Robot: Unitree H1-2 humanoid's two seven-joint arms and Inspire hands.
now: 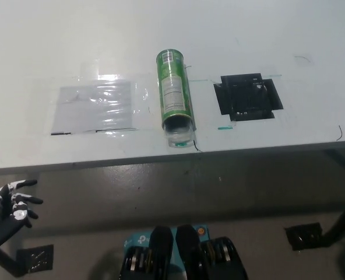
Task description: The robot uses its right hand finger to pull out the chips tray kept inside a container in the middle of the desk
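- The desk [266, 46] fills the upper part of the view, pale and mostly bare, its front edge running just below the can's open end.
- A clear plastic sheet [94, 108] is taped flat to the left, and a black taped patch [248, 96] lies to the right — the green chips container [174, 90] lies on its side between them, well apart from both.
- The container's mouth points at the robot, and the clear chips tray [179, 137] pokes out a little, almost at the desk edge.
- The white left hand [9, 210] rests low at the left, off the desk, fingers spread and holding nothing.
- The black right hand isn't in view, so I can't tell its state — the pull hasn't begun, I'd say.
- To do it well, I'd bring one finger in from the front, hook the tray's lip, and draw straight along the can's axis; a sideways tug would likely roll the can.
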